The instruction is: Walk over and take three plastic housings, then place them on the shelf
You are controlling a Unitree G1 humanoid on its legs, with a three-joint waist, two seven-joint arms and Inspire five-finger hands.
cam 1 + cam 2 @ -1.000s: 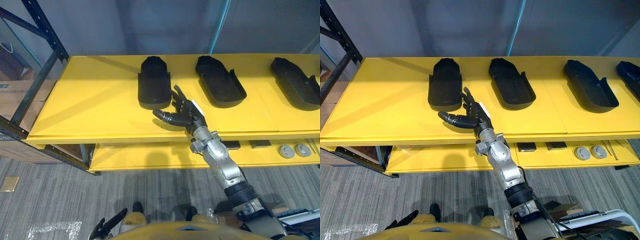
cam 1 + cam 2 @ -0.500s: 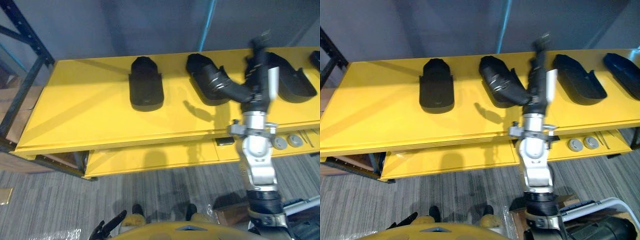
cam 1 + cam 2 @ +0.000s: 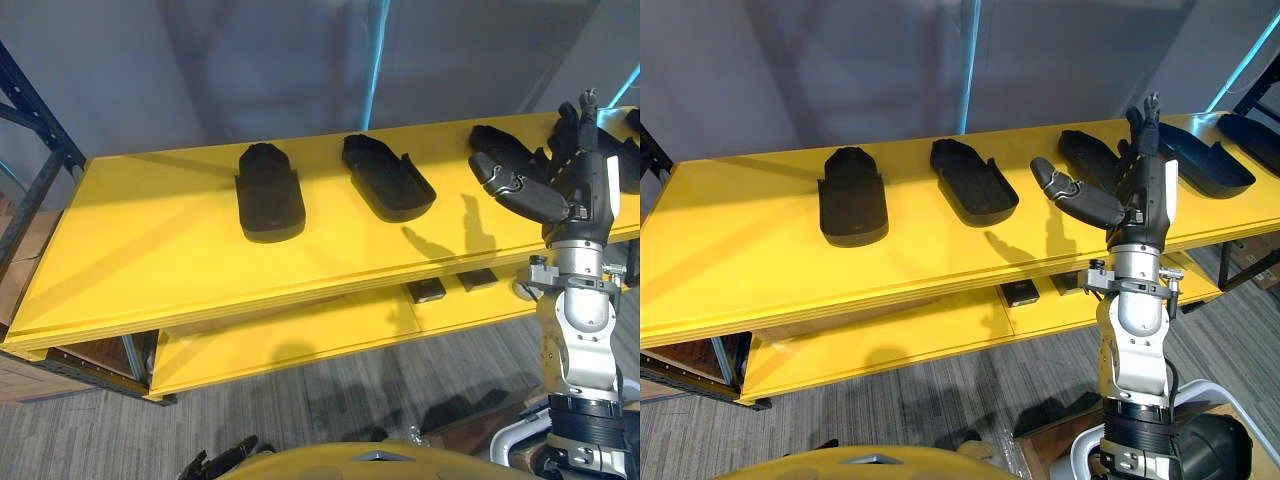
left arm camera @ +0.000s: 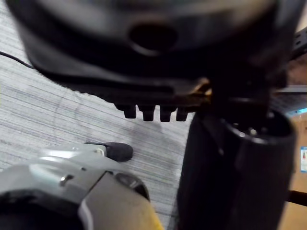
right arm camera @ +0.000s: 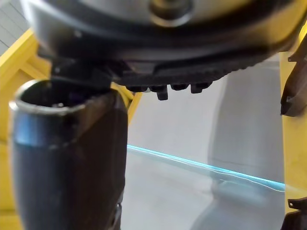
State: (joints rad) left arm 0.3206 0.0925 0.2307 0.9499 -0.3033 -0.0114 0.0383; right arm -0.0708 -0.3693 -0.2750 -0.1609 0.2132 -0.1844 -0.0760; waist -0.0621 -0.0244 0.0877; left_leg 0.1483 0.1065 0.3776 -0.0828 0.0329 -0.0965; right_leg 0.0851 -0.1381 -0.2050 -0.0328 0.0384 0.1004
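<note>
Several black plastic housings lie in a row on the yellow shelf top (image 3: 150, 250): one at the left (image 3: 270, 190), one in the middle (image 3: 387, 177), and a third (image 3: 1087, 153) partly behind my right hand. Two more housings (image 3: 1200, 160) lie further right. My right hand (image 3: 578, 175) is raised in front of the shelf's right part, fingers straight up and thumb (image 3: 520, 190) out to the left, open and holding nothing. It touches no housing. My left hand (image 3: 215, 463) hangs low over the carpet, fingers relaxed, empty.
A lower yellow shelf (image 3: 300, 335) carries small black parts (image 3: 428, 290). A dark rack upright (image 3: 40, 140) stands at the left end and another (image 3: 1255, 95) at the right. A grey wall backs the shelf. Grey carpet lies in front.
The camera has swung right along the shelf. My right hand left the spot beside the leftmost housing, rose, and now stands before the third housing, still empty.
</note>
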